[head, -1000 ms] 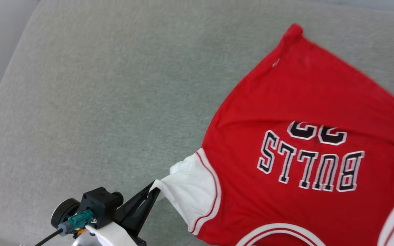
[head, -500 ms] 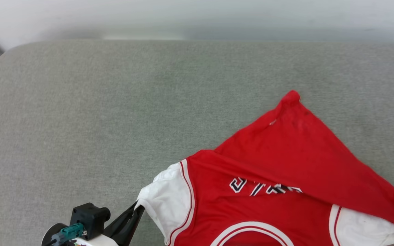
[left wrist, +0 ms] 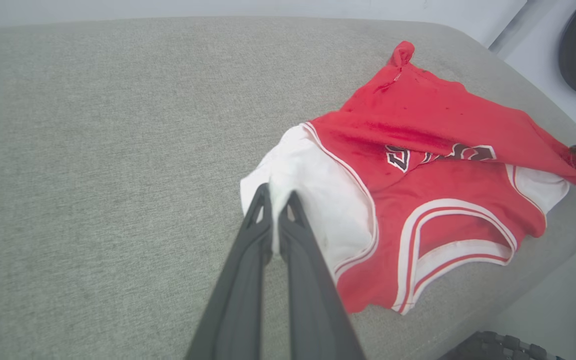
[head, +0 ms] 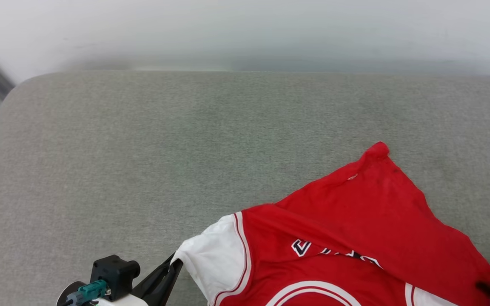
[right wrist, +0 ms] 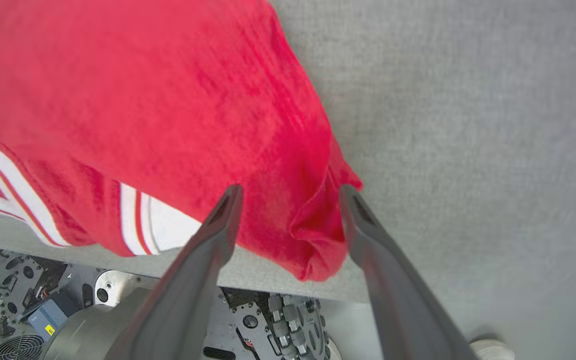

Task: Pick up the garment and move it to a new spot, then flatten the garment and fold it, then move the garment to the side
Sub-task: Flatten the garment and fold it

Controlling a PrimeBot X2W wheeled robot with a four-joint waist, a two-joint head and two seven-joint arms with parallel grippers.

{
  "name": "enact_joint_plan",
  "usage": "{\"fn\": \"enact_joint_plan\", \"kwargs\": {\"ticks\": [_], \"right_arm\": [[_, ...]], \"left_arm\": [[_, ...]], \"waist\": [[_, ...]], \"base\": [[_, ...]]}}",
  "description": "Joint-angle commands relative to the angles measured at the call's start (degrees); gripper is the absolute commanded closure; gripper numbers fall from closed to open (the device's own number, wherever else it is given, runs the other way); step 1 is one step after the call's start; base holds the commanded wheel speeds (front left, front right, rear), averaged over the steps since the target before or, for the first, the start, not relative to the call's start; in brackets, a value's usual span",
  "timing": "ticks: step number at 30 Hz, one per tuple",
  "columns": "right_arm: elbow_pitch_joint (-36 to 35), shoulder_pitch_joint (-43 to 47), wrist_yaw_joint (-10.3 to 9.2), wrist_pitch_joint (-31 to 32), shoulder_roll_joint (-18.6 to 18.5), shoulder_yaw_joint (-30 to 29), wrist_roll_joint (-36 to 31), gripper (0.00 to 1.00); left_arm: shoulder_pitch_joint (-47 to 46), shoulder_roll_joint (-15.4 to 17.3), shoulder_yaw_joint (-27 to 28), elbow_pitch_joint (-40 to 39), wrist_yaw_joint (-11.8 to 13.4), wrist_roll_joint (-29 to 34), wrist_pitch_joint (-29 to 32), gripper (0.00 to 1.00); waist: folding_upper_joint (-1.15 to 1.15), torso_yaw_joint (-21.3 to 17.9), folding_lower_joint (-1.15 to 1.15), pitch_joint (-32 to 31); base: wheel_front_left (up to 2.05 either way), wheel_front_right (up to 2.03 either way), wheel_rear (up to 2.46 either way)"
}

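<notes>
The shirt (head: 355, 238) lies on the near right part of a big grey cushion (head: 143, 170). It is red with white sleeves. Its far red part is flopped over the front, so most of the black letters (head: 302, 247) are hidden.

The left pincer (left wrist: 278, 202) is closed tight. It pinches the edge of the white sleeve (left wrist: 318, 200) on the shirt's left side, and the cloth sits squeezed between its two dark fingers.

The right pincer (right wrist: 288, 192) is open wide and grips nothing. A bunched red corner (right wrist: 313, 235) of the shirt sits between its two fingers, at the near right edge of the cushion. One finger is very close to the cloth, but I cannot tell if it touches. The corner lies just short of the cushion's edge.

Below that edge is the robot's base with small wheels (right wrist: 293, 320). A pale wall (head: 245, 34) stands behind the far side of the cushion.
</notes>
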Motion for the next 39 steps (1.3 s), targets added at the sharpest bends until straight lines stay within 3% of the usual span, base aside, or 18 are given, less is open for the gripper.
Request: {"fn": "enact_joint_plan", "kwargs": {"ticks": [1,4,10,19,26,34,35,36,37,39], "right_arm": [[-1.74,-2.72,-0.02,0.91,-1.28,0.52,0.88,0.0],[-4.23,-6.88,-0.02,1.52,-3.27,2.18,0.64,0.0],[-4.76,-17.79,-0.02,3.31,-3.24,6.22,-0.47,0.0],[6.31,-33.3,-0.02,5.6,-4.3,12.74,-5.45,0.0],[13.59,-37.56,-0.02,4.77,-5.51,15.7,-7.84,0.0],[20.27,-35.57,-0.06,4.69,-6.57,18.17,-7.61,0.0],[20.77,-35.04,-0.06,5.03,-6.59,18.46,-7.43,0.06],[21.04,-34.53,-0.06,5.23,-6.7,18.91,-7.38,0.59],[21.15,-34.14,-0.06,5.16,-6.87,19.35,-7.31,1.0],[21.38,-33.71,-0.06,4.66,-7.2,20.05,-7.08,1.0]], "left_arm": [[-0.59,0.26,0.03,-0.57,0.08,0.41,0.06,1.0],[-1.03,0.11,0.03,-1.63,0.34,0.76,0.02,1.0],[-3.49,-0.73,-0.82,-3.84,-0.35,2.18,0.79,1.0],[-9.34,-4.36,-2.83,-3.67,-3.11,3.99,1.09,1.0],[-11.31,-6.71,-3.73,-1.73,-4.5,4.24,0.25,1.0],[-12.07,-8.11,-4.29,0.21,-5.6,3.94,-0.88,1.0],[-12.1,-8.21,-4.35,0.4,-5.64,3.91,-1.03,1.0],[-12.18,-8.28,-4.38,0.56,-5.74,3.9,-1.1,1.0],[-12.25,-8.33,-4.37,0.75,-5.8,3.87,-1.19,1.0],[-12.31,-8.36,-4.35,1.09,-5.82,3.78,-1.33,1.0]], "waist": [[0.0,1.02,0.01,0.06],[0.0,2.29,0.01,1.01],[0.0,5.85,0.01,5.24],[0.0,12.33,0.01,12.91],[0.0,15.75,0.01,15.79],[0.0,17.71,0.01,17.39],[0.0,17.79,0.01,17.48],[0.0,17.85,0.01,17.56],[0.0,17.86,0.01,17.59],[0.0,17.72,0.01,17.42]], "base": [[0.0,0.0,0.0],[0.0,0.0,0.0],[0.0,0.0,0.0],[0.0,0.0,0.0],[0.0,0.0,0.0],[0.0,0.0,0.0],[0.0,0.0,0.0],[0.0,0.0,0.0],[0.0,0.0,0.0],[0.0,0.0,0.0]]}}
